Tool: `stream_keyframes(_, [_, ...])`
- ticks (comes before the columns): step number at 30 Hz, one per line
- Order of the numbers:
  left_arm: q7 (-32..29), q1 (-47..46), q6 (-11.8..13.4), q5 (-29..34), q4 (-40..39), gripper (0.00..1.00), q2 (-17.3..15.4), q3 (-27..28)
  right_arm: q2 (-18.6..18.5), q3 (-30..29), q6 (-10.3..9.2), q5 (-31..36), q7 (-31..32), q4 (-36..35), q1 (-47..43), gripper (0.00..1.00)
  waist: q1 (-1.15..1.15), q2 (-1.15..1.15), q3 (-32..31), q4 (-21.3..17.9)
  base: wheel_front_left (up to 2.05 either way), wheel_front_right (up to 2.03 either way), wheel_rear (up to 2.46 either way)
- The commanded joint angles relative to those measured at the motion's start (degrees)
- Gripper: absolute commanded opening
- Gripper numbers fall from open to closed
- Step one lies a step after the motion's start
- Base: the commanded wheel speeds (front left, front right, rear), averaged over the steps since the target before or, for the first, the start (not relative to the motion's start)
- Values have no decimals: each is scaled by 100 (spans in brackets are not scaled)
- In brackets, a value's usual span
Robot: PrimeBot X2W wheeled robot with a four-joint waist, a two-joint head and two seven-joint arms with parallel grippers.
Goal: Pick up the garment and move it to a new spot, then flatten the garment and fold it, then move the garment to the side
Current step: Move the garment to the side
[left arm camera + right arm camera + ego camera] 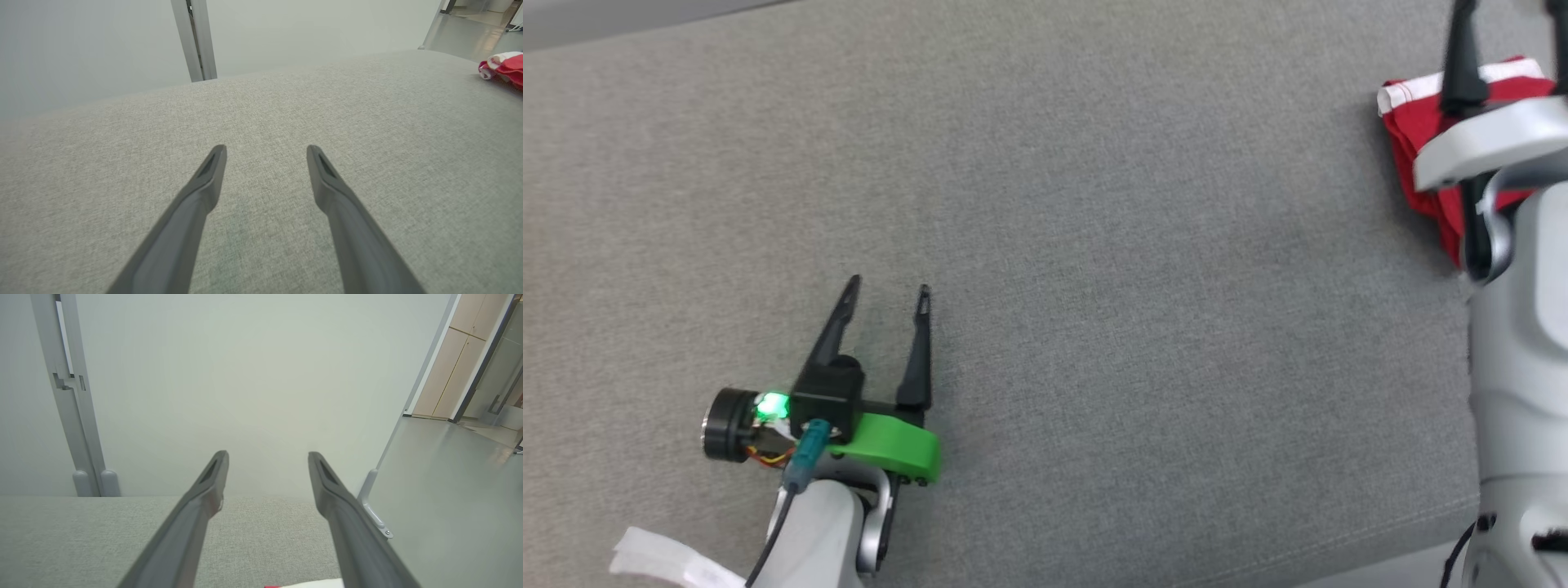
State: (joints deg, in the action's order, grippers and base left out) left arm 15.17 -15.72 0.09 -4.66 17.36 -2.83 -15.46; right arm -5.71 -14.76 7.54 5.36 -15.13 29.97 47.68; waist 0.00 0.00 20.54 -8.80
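Grey cushion (1094, 245), red garment (1409, 131), wooden cabinets (445, 359) beyond

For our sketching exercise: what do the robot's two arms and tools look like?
Both tools have two long, dark, tapering fingers. The left tool has a bright green bracket, a green light, a black round module and a teal plug trailing a dark cable. The right tool has a white bracket. The left forearm and right forearm are pale grey.
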Motion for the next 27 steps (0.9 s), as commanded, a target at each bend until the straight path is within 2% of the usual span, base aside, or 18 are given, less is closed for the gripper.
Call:
stream_keyframes(1, [-6,92,64,-65,-7,100,-19,109,14,173,-10,-189,-1,-180,-256,100,0,0,-348,266,0,0,0])
stream_keyframes(4, [-6,212,158,-101,-30,100,-18,367,95,565,-11,-589,-1,-622,-759,100,0,0,-568,423,0,0,0])
stream_keyframes(8, [-5,340,202,-138,-10,100,-16,636,212,748,-10,-872,-1,-876,-1417,100,0,0,-810,622,0,0,0])
stream_keyframes(18, [-5,829,205,-139,-78,100,-15,981,259,1038,-11,-1301,-1,-629,-2832,100,0,0,-1294,933,0,0,0])
stream_keyframes(21, [-5,1017,264,-134,-148,100,-16,1060,266,1202,-10,-1233,-1,-625,-3105,100,0,0,-1417,953,0,0,0])
stream_keyframes(27, [-5,1415,156,-297,-122,100,-16,1069,265,1258,-10,-1359,-1,-625,-3583,100,0,0,-1685,971,0,0,0])
